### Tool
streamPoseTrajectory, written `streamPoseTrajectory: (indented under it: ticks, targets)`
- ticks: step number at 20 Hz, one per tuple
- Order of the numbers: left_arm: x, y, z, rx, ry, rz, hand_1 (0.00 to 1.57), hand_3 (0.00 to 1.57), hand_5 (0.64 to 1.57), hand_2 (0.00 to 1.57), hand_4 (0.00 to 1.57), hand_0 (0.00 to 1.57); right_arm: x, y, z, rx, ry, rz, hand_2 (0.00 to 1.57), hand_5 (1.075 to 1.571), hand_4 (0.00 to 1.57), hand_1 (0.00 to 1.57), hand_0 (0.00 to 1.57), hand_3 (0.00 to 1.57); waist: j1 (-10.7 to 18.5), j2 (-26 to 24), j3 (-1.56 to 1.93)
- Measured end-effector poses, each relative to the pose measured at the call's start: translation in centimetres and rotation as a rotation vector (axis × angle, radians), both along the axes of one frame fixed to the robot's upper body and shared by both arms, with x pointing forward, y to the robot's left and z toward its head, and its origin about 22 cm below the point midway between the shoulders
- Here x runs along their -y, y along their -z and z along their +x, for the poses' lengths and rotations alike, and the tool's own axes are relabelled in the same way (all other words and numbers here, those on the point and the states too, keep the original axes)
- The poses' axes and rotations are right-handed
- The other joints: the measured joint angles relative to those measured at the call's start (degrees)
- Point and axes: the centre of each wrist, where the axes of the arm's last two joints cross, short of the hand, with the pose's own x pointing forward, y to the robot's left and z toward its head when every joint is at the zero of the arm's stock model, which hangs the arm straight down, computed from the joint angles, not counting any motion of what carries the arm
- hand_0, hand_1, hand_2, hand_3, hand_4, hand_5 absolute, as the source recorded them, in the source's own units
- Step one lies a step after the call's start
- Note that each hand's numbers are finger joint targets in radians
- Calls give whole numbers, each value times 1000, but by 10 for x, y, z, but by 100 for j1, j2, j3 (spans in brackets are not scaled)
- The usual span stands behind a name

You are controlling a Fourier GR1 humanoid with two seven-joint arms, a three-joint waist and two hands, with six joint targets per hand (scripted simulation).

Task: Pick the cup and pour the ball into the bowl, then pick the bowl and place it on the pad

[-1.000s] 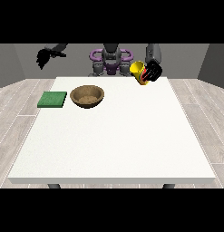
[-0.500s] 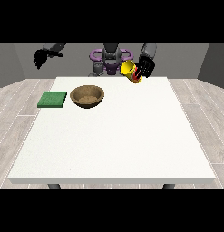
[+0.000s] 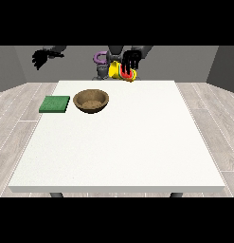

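The hand at the view's right [image 3: 131,60] grasps the yellow cup [image 3: 122,71] in the air, tilted toward the bowl [image 3: 91,101] for pouring; the other hand [image 3: 41,59] hangs aside with fingers curled on nothing.

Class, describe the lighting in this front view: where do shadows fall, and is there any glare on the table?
Front view: even, soft lighting; the white table shows no glare; the brown wooden bowl is darker along its inner wall and casts only a faint shadow.

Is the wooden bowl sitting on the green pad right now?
No, the wooden bowl rests on the white table, beside the green pad.
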Motion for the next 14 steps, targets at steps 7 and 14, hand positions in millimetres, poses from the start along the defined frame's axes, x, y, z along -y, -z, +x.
streamPoseTrajectory:
  ticks: [7,14]
  targets:
    - [58,10,-13,4,125,398,1533,1571,1164,1571,1556,1533,0,3,4,3,-14,10,0,1570,0,0,0,0,-84,32,0]
    - [86,11,-19,76,176,789,1451,1571,1143,1571,1529,1451,6,3,5,16,-10,10,0,1571,0,0,0,0,-19,83,-3]
